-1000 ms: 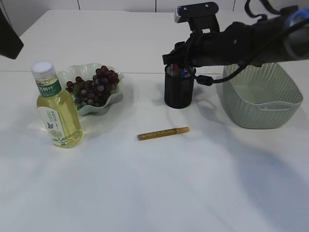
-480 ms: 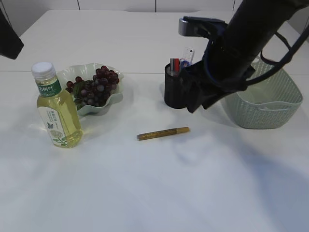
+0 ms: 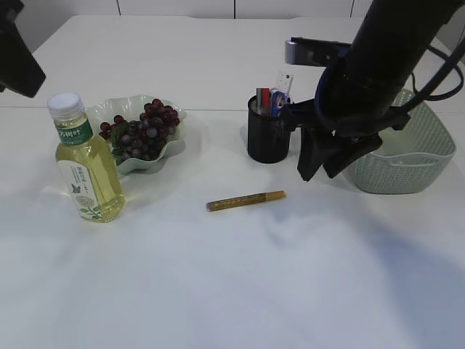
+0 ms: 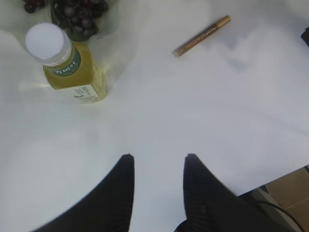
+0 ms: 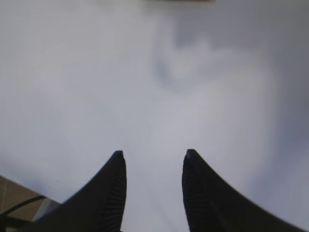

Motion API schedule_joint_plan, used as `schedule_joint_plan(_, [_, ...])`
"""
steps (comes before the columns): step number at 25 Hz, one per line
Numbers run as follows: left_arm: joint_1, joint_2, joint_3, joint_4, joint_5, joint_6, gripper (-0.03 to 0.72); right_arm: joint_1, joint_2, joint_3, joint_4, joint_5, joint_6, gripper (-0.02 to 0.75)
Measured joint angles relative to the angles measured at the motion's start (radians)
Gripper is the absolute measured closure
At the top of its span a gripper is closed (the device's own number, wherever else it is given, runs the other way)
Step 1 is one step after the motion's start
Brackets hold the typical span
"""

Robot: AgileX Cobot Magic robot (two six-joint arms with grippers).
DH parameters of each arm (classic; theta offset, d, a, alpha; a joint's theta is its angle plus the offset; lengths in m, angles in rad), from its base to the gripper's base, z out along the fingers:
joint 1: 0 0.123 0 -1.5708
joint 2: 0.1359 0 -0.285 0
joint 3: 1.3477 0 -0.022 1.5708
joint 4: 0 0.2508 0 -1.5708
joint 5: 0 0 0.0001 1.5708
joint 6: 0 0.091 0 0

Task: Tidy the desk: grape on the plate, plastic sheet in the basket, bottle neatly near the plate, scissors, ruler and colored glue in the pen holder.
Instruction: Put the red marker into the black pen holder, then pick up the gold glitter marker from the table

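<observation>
- Right claw [image 5: 152,157] spread, empty, above bare table [image 3: 232,276]; its arm hides part of the basket [image 3: 407,156].
- Left claw [image 4: 157,162] spread, empty.
- Glue [image 3: 245,200] lies near the holder [image 3: 269,134], whose contents are hard to identify.

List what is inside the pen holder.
Sticking out of the pen holder: a red-handled item and a clear ruler. Their lower parts and anything shorter are hidden by its dark wall.

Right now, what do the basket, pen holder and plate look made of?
Basket: pale green plastic, judging by the moulded woven pattern. Pen holder: black mesh, probably metal, matte. Plate: glossy, translucent green with a wavy rim, glass or plastic; cannot tell which.
</observation>
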Motion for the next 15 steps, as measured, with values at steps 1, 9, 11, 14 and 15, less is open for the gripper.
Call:
schedule_joint_plan(1, [0.0, 0.009, 0.0, -0.004, 0.0, 0.01, 0.435, 0.0, -0.007, 0.0, -0.029, 0.0, 0.059, 0.415])
schedule_joint_plan(9, [0.0, 0.143, 0.0, -0.063, -0.002, 0.163, 0.435, -0.03, -0.097, 0.0, -0.25, 0.006, 0.194, 0.415])
schedule_joint_plan(11, [0.0, 0.186, 0.0, -0.082, -0.003, 0.208, 0.435, -0.053, -0.103, 0.0, -0.258, 0.006, 0.196, 0.415])
schedule_joint_plan(14, [0.0, 0.252, -0.007, -0.113, -0.006, 0.281, 0.435, -0.108, -0.103, 0.0, -0.264, 0.008, 0.198, 0.415])
schedule_joint_plan(15, [0.0, 0.277, -0.018, -0.12, -0.008, 0.308, 0.435, -0.135, -0.103, 0.0, -0.258, 0.008, 0.198, 0.415])
